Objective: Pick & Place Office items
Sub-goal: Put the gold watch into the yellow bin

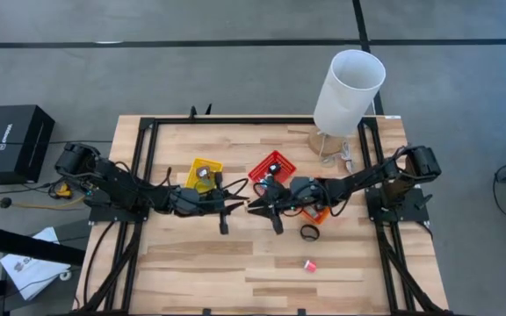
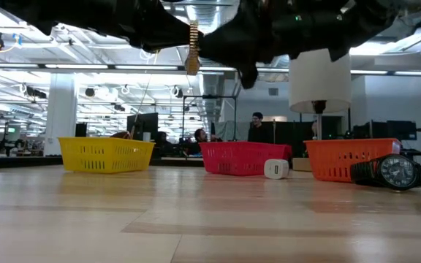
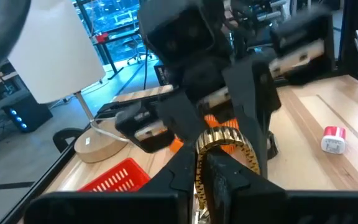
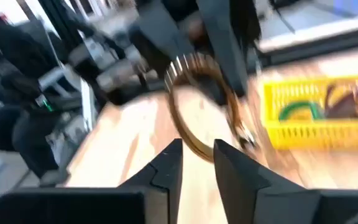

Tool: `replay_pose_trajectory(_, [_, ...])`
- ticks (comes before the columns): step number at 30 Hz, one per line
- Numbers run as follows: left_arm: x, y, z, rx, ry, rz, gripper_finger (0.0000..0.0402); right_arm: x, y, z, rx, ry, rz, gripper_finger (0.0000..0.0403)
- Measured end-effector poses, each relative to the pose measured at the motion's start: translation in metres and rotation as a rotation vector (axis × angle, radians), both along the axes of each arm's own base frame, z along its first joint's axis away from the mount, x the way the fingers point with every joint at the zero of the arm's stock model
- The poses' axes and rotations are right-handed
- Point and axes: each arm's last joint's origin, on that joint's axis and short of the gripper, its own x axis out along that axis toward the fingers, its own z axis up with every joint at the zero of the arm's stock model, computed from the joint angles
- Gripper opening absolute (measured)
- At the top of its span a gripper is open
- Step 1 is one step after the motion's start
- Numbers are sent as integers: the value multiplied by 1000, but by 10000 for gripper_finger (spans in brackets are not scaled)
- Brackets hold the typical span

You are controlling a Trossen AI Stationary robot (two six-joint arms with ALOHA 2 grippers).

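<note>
A gold link watch band (image 2: pixel 193 47) hangs in the air above the table's middle, between both grippers. My left gripper (image 1: pixel 233 207) reaches in from the table's left and is shut on the band (image 3: pixel 225 138). My right gripper (image 1: pixel 255 204) faces it from the right and is open. In the right wrist view its fingers (image 4: pixel 169 165) stand on either side of the nearest part of the band's loop (image 4: pixel 174 109); I see no touch. A black wristwatch (image 1: pixel 310 233) lies on the wood in front of the orange basket (image 2: pixel 342 161). My left gripper pinches the gold band between its two fingers at one side of the loop (image 3: pixel 199 163), coming roughly level from the table's left. The band is lifted clear of the table. Its loop stands out past the fingertips toward the right gripper.
The yellow basket (image 1: pixel 203 173) holds a green ring (image 4: pixel 297 112) and a brown piece (image 4: pixel 344 99). The red basket (image 1: pixel 272 167) sits behind the grippers. A small red-and-white item (image 1: pixel 309 265) lies toward the near edge. A tall white cylinder (image 1: pixel 348 92) stands at the far right.
</note>
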Motion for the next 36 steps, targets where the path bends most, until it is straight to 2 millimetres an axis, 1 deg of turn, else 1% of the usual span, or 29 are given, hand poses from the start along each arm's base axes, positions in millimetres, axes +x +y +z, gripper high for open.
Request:
replay_pose_trajectory(5, [-1,1,-8,28,79,22,9,-7,-5,-6,-17,136,-11,101])
replay_pose_trajectory(10, [-5,8,-16,93,168,208,14,-11,-10,-12,-28,229,-26,107])
replay_pose_trajectory(13, [-13,14,-17,98,228,300,17,-12,-10,-14,-31,260,-25,107])
replay_pose_trajectory(16, [-27,27,-17,31,315,379,12,-14,-10,-19,-36,299,-23,107])
replay_pose_trajectory(20, [-51,50,-13,-136,382,548,10,-13,-10,-18,-35,289,-25,107])
replay_pose_trajectory(24, [-72,66,-13,-356,454,636,21,-13,-10,-18,-34,287,-24,107])
replay_pose_trajectory(26, [-78,71,-14,-404,475,675,25,-13,-10,-18,-34,287,-24,107])
replay_pose_trajectory(30, [-78,74,-18,-410,475,692,23,-13,-10,-17,-34,283,-25,107])
replay_pose_trajectory(36, [-84,70,-34,-490,592,590,17,-13,-10,-17,-33,278,-24,107])
